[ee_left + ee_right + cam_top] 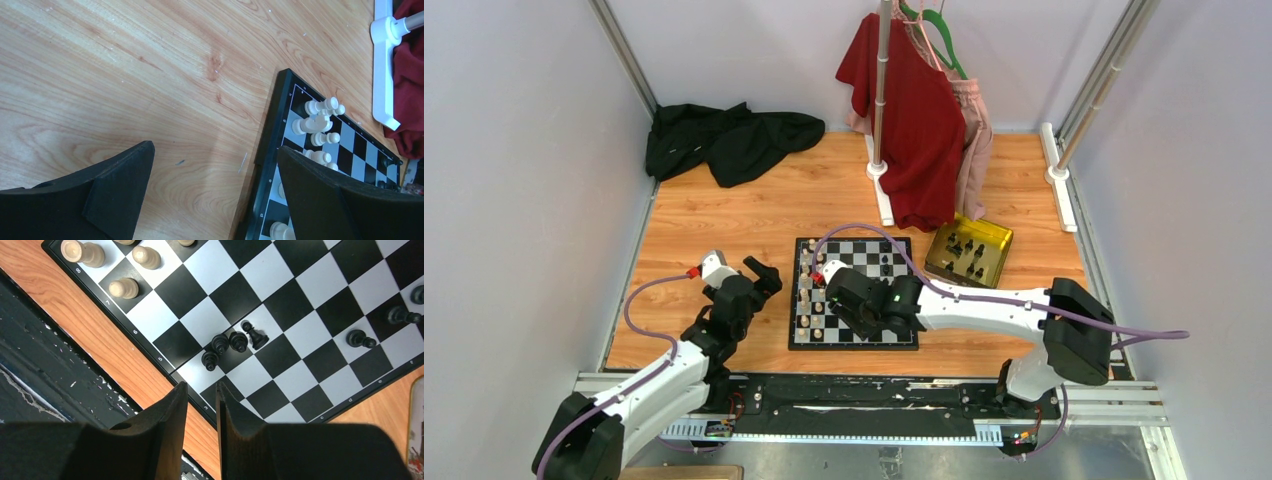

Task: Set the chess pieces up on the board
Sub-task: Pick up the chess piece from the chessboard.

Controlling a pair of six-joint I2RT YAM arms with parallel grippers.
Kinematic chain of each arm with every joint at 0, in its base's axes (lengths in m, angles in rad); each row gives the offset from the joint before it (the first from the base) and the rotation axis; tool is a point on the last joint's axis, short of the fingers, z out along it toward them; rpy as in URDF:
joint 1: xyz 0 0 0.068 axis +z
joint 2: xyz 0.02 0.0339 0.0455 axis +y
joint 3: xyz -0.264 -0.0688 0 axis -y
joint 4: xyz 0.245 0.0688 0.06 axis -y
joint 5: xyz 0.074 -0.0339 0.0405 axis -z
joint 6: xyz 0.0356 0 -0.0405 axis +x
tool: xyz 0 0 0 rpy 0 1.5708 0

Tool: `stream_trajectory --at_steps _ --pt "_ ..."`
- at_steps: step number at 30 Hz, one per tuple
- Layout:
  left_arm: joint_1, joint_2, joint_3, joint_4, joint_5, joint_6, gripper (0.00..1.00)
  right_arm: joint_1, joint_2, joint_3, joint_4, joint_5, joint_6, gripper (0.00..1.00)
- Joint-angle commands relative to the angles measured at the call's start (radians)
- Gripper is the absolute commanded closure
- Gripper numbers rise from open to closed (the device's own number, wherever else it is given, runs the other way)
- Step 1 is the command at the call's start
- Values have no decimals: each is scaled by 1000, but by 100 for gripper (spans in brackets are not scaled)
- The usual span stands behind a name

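Note:
The board (864,250) lies at the table's near middle. Cream-white chess pieces (805,300) stand along its left side; they also show in the left wrist view (320,122) and the right wrist view (125,287). A few black chess pieces (230,345) cluster near the board's (300,330) near edge, and others (360,338) stand further right. My right gripper (201,390) hovers over that near edge, its jaws narrowly parted with nothing between them. My left gripper (215,160) is wide open and empty over bare wood, just left of the board (280,115).
A yellow-gold tray (999,240) holding black pieces sits right of the board. A clothes rack with a red shirt (914,130) stands behind, its white foot (382,75) near the board's far corner. Black cloth (724,140) lies far left. A black rail (874,395) runs along the front.

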State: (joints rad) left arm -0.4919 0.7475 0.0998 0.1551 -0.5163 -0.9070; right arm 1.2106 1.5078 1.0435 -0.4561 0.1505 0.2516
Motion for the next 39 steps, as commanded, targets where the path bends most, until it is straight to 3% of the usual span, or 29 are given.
stream_trajectory --at_steps 1,39 --pt "7 -16 -11 9 -11 14 0 21 22 -21 18 29 39 69" --pt "7 -19 -31 8 -20 5 0 -28 93 -65 120 3 22 72"
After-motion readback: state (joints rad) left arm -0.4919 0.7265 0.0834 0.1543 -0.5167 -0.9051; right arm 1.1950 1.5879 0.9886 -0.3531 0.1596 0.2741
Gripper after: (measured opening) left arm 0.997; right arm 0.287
